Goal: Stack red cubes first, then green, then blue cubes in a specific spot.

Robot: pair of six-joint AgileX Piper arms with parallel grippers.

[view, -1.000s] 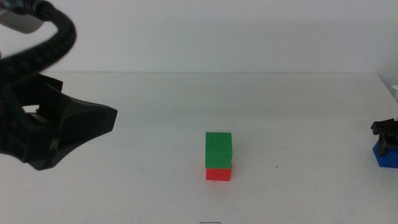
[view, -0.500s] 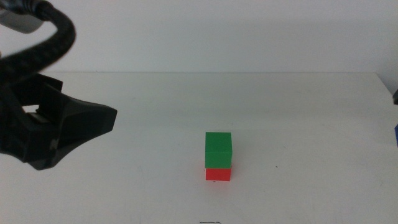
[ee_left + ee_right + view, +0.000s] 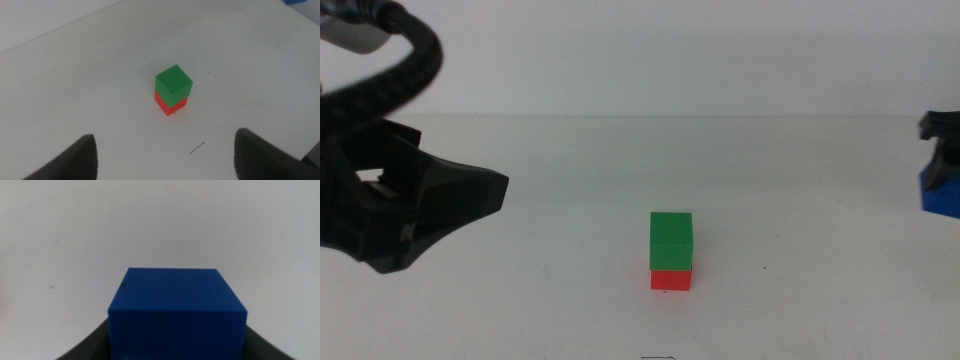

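The green cube (image 3: 671, 241) sits squarely on the red cube (image 3: 671, 280) on the white table, a little right of centre. Both show in the left wrist view, green (image 3: 173, 85) on red (image 3: 168, 105). My left gripper (image 3: 470, 195) is open and empty, hovering left of the stack. My right gripper (image 3: 942, 160) is at the right edge of the middle view, shut on the blue cube (image 3: 939, 196) and holding it above the table. The blue cube (image 3: 176, 316) fills the right wrist view between the jaws.
The white tabletop (image 3: 570, 300) is bare around the stack, with a few tiny dark specks. A short dark mark (image 3: 197, 147) lies near the stack in the left wrist view. The table's far edge (image 3: 650, 117) meets a white wall.
My right gripper has lifted the blue cube from the table at the right edge, passing out of the middle view and back in higher up. The left arm and the stack have not moved.
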